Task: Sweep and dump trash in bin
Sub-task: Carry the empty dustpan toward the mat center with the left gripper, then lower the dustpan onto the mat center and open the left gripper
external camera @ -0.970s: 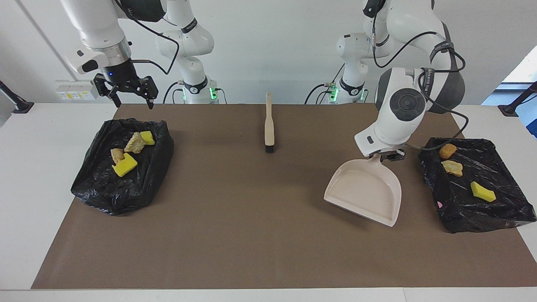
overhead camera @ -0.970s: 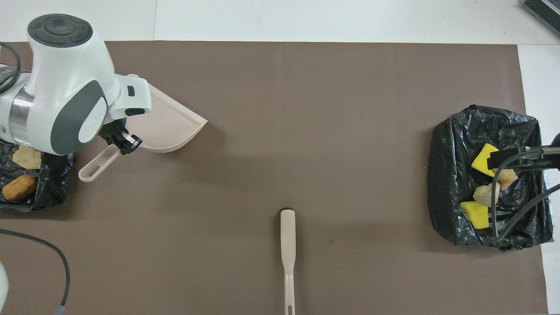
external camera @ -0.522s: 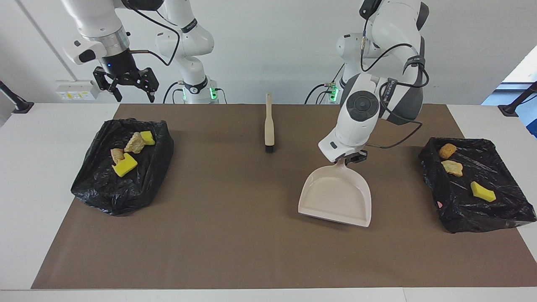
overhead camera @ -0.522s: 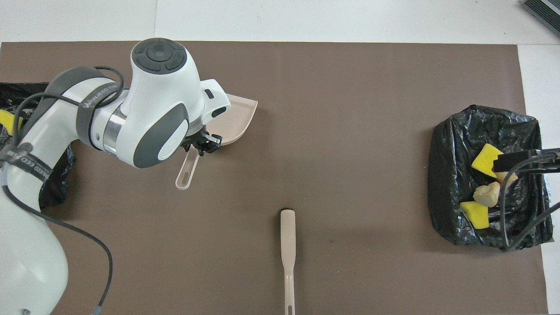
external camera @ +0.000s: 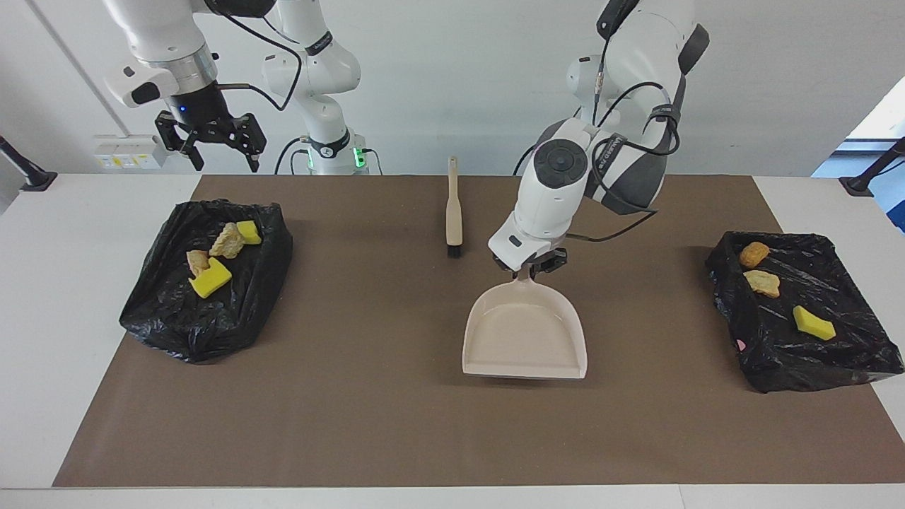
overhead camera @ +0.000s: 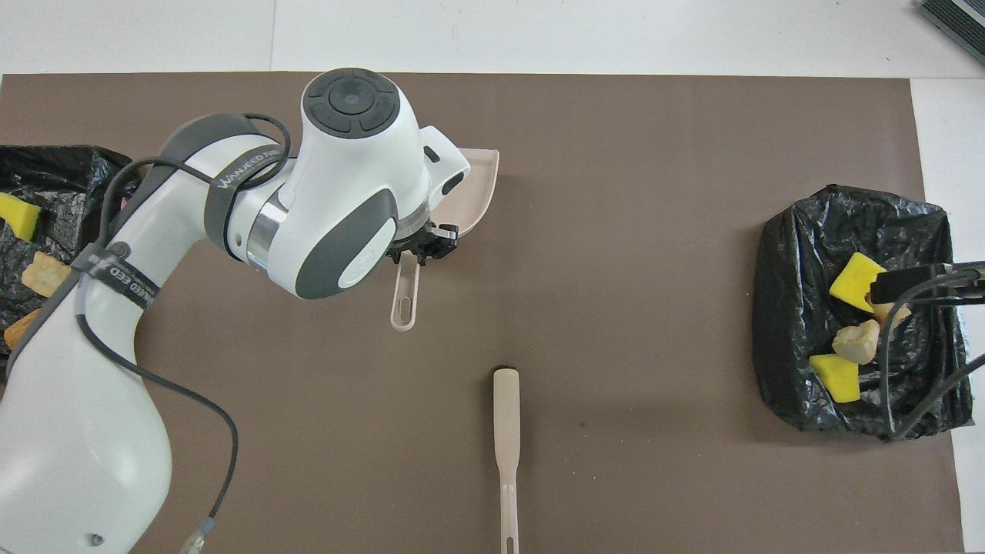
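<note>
White walls stood around a white table (external camera: 63,297) with a big brown mat (external camera: 396,424) on it. No scraps lay on the mat. All the trash was in the two bins.

One black-bagged bin (external camera: 205,311) sat toward the right arm's end of the table. It held four bits of trash (external camera: 215,258): yellow sponge pieces and tan bread-like chunks. The other black-bagged bin (external camera: 813,353) sat toward the left arm's end. It held three more scraps (external camera: 762,283).

The left gripper (external camera: 532,266) had its jaws pinched tight on the handle of the pink dustpan (external camera: 524,336). A second before, the dustpan was right beside the bin at the left arm's end and was turned slantwise. Now it had moved away from that bin, to over the middle of the mat, with its open edge pointing away from the robots. The pan was empty. It was held above the mat, but I could not tell how high.

The right gripper (external camera: 215,152) had its jaws spread wide and held nothing. It had gone up a little and hung above the edge of the bin at its own end.

The brush (external camera: 453,208) lay still on the mat, near the robots, with nobody holding it.

I think the sweeping and dumping was done. The left arm was probably bringing the empty dustpan back to set it down.
</note>
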Motion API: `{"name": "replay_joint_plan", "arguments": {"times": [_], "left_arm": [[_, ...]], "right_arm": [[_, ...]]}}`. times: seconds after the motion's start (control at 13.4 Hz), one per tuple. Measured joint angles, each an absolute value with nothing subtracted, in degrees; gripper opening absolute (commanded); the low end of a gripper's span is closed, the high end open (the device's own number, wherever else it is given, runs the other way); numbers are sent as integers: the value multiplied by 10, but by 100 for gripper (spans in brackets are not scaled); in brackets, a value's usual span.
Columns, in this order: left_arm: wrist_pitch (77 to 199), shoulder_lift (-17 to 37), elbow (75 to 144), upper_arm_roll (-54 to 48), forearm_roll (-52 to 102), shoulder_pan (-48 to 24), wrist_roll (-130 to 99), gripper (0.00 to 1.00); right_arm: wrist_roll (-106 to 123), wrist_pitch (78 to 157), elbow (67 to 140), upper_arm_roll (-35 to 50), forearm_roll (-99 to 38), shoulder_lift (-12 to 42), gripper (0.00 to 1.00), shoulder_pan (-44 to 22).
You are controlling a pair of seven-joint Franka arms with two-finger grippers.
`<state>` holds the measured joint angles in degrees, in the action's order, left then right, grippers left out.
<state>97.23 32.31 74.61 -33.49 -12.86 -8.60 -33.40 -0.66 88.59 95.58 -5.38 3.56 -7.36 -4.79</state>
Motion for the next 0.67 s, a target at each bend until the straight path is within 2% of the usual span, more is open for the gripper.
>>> {"name": "replay_joint_plan", "arguments": {"times": [0.3, 0.52, 0.67], "left_arm": [[978, 383, 682, -334, -156, -135, -387, 0], [985, 444, 633, -328, -184, -177, -415, 0], [996, 465, 618, -326, -187, -190, -422, 0]], "right_arm": [[-7, 881, 931, -53, 37, -50, 100, -47], [-7, 881, 929, -55, 37, -48, 100, -47], [-7, 881, 928, -56, 37, -48, 100, -46]]}}
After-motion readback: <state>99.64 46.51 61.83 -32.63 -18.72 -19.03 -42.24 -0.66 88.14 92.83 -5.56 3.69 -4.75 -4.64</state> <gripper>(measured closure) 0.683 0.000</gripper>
